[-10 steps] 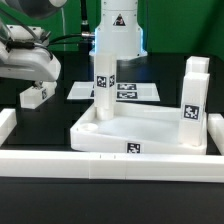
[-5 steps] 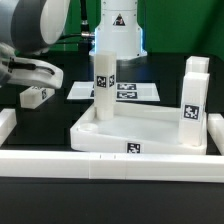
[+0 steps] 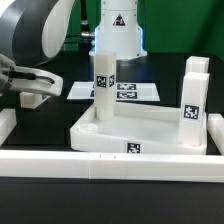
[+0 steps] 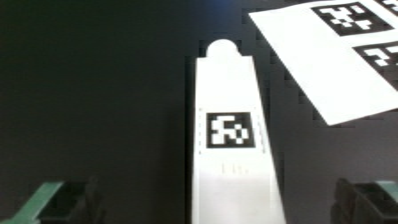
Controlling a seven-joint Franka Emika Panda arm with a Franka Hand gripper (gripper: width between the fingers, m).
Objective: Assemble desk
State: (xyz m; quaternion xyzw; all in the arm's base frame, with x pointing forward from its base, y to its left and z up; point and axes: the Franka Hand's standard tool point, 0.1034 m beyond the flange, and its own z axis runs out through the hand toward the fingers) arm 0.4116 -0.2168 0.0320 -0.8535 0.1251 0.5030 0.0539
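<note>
The white tabletop (image 3: pixel 150 132) lies as a shallow tray in the middle. One leg block (image 3: pixel 103 82) stands upright at its far left corner. Two more leg blocks (image 3: pixel 190 102) (image 3: pixel 199 68) stand at its right side. The fourth leg (image 3: pixel 34 99) lies loose on the black table at the exterior view's left, mostly covered by my gripper (image 3: pixel 36 84). In the wrist view this leg (image 4: pixel 231 125) runs lengthwise between my fingers (image 4: pixel 50 202), tag facing up. My gripper (image 4: pixel 217 205) is open and straddles it, with a wide gap on each side.
The marker board (image 3: pixel 126 91) (image 4: pixel 338 55) lies flat behind the tabletop, close to the loose leg's far end. A long white border rail (image 3: pixel 100 163) runs along the front, and another rail piece (image 3: pixel 6 124) sits at the exterior view's left.
My arm has come down over the loose leg at the exterior view's left, hiding more of it. The jaws stayed open. Tabletop and standing legs have not moved.
</note>
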